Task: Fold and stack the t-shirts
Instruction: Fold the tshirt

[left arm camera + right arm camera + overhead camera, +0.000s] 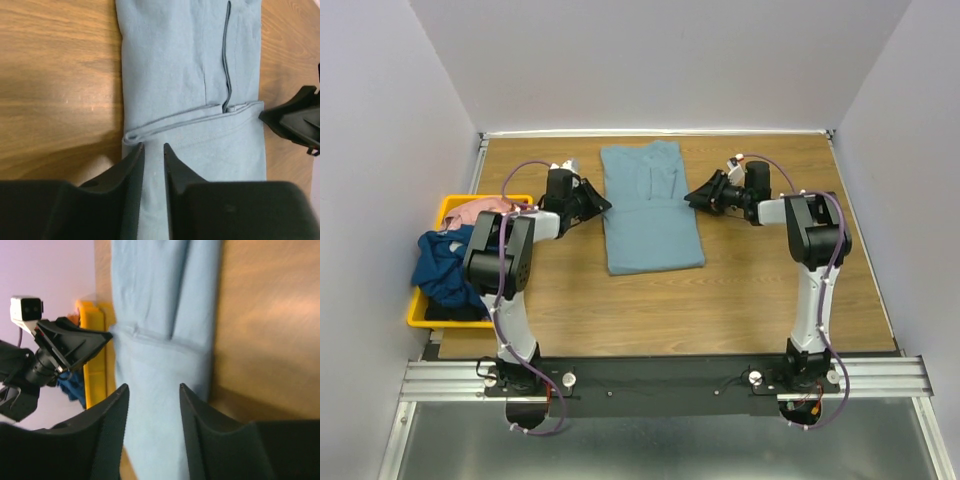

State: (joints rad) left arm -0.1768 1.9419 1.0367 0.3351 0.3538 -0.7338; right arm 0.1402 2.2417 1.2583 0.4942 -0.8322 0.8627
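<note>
- Progress: blue-grey t-shirt [650, 210] folded to a strip, 12 o'clock on worktop [720, 300].
- Flanking it at 9 and 3 o'clock: left end effector [153, 147], right end effector [151, 390], both released, empty.
- Left to do: navy t-shirt [445, 265] and pink t-shirt [480, 210], unfolded in bin [420, 320].

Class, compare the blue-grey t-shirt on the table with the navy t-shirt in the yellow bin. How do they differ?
The blue-grey t-shirt lies flat on the table, folded into a long strip; the navy t-shirt sits crumpled in the yellow bin. The blue-grey t-shirt is pale, the navy t-shirt dark. Both are plain-coloured cloth.
</note>
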